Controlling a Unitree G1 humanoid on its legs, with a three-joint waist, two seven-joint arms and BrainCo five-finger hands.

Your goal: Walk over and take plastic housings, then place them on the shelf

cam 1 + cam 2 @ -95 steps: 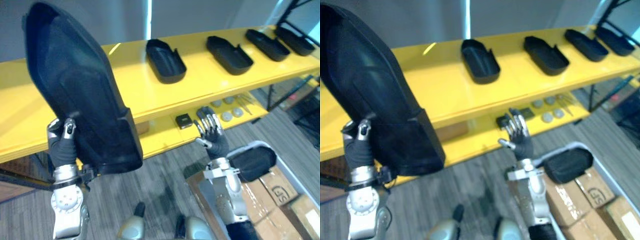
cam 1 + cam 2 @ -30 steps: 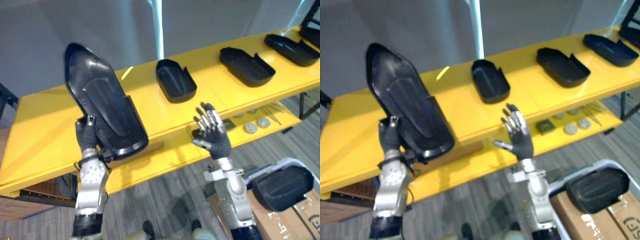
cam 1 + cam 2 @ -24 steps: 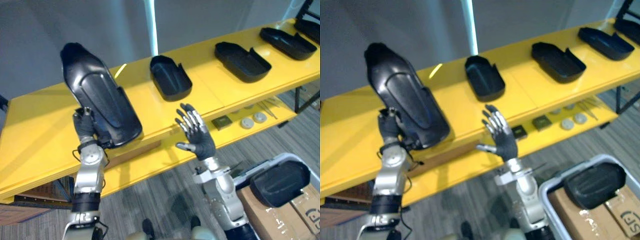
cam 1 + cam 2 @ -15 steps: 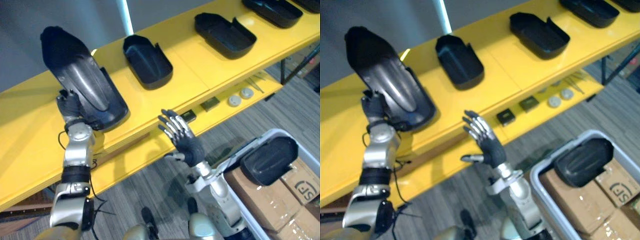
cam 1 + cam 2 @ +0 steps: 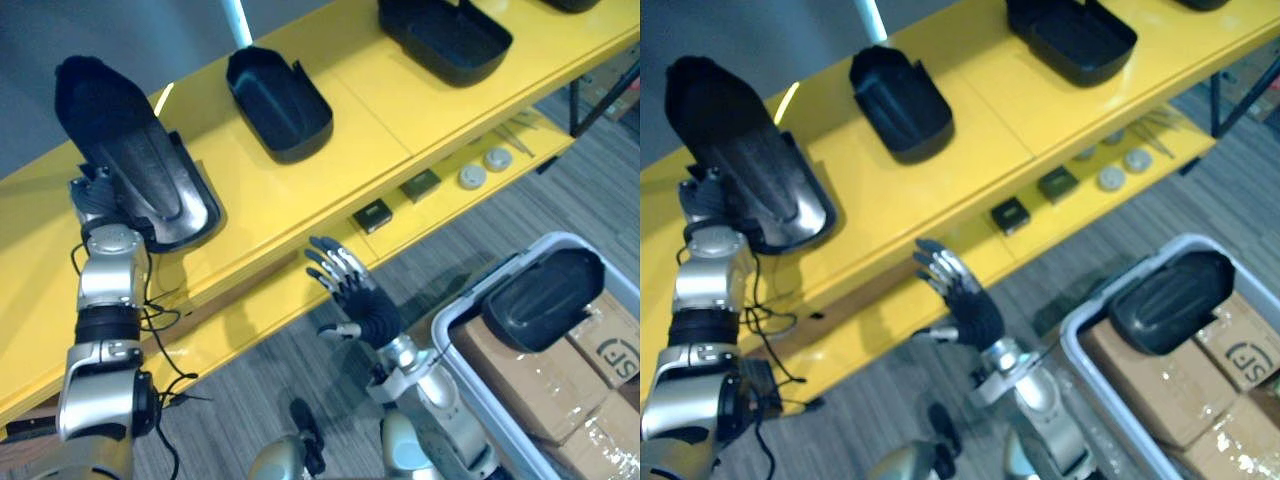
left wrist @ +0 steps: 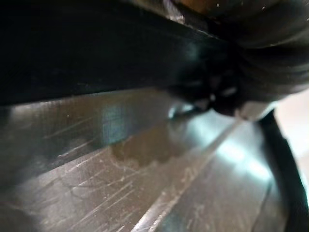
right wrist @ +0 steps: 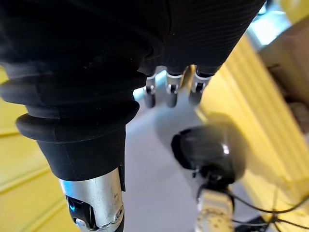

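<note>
Left hand (image 5: pixel 96 198) is lowering gripped housing (image 5: pixel 130 150) onto shelf (image 5: pixel 362 112)

Lettering "SF" clear enough to read with certainty, one dark printed mark on the top face of the cardboard box (image 5: pixel 600 352), just beside the grey bin (image 5: pixel 462 312) on its outer side, characters large enough to make out.

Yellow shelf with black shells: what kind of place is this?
Likely a workshop or small factory: black plastic housings lined up on a long yellow shelf, small parts on the lower shelf, and a grey bin with cardboard boxes.
</note>
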